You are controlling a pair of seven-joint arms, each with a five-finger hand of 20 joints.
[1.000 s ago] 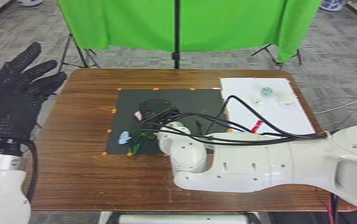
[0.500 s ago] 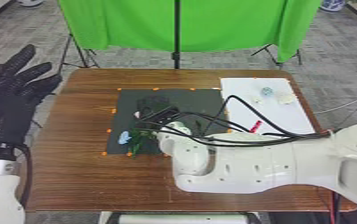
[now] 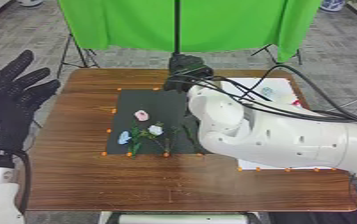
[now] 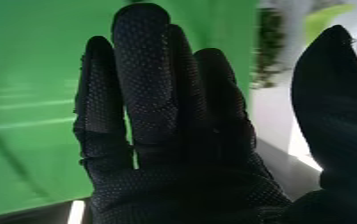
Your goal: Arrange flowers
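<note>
Clearly, right hand (image 3: 188, 71) fully unfolded, fingers (image 4: 146, 75) straight, thumb (image 4: 333, 100) well apart, grasping nothing

Open in front, blocked right
Passable low over the brown table (image 3: 112, 182) in front of and left of the black mat (image 3: 161, 100); obstructed on the mat by flowers (image 3: 155, 130), to the right by the right arm (image 3: 272, 142) and looping cables (image 3: 285, 66).

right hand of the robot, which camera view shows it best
The right wrist view: the right hand is close up there, its straight fingers and its thumb set apart. The head view shows it much smaller, from farther off, by the far edge of the brown table.
</note>
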